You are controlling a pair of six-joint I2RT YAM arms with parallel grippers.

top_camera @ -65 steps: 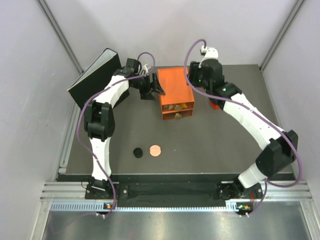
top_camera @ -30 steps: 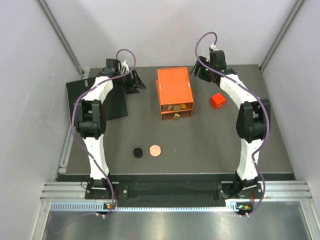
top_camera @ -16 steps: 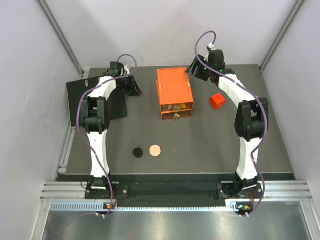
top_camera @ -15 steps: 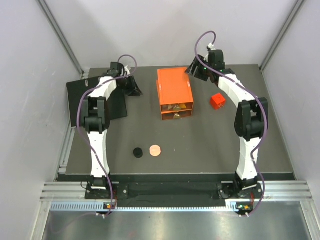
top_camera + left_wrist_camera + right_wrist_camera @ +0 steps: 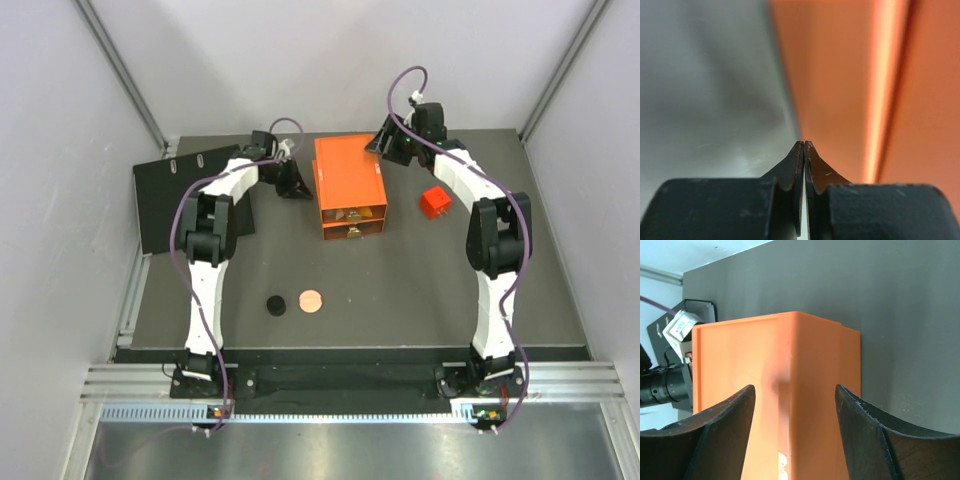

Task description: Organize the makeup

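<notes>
Found black round disc (image 5: 276,305) and pinkish-copper round disc (image 5: 311,299) side by side, not touching, on the near worktop (image 5: 420,290), not yet put away. Further back, spotted orange box (image 5: 350,180), small items in its front drawers, too small to name. Ignored red cube (image 5: 435,202) to its right. Noted left jaws pinched fully shut on nothing, tips just beside the box's left wall, probably to nudge or brace it. Noted right jaws partly open, empty, set either side of the box's far right corner, likely to steady it.

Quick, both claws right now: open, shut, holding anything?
Left claw: closed, empty, beside the large orange plastic box.
Right claw: open, holding nothing, at that box's far corner.
</notes>
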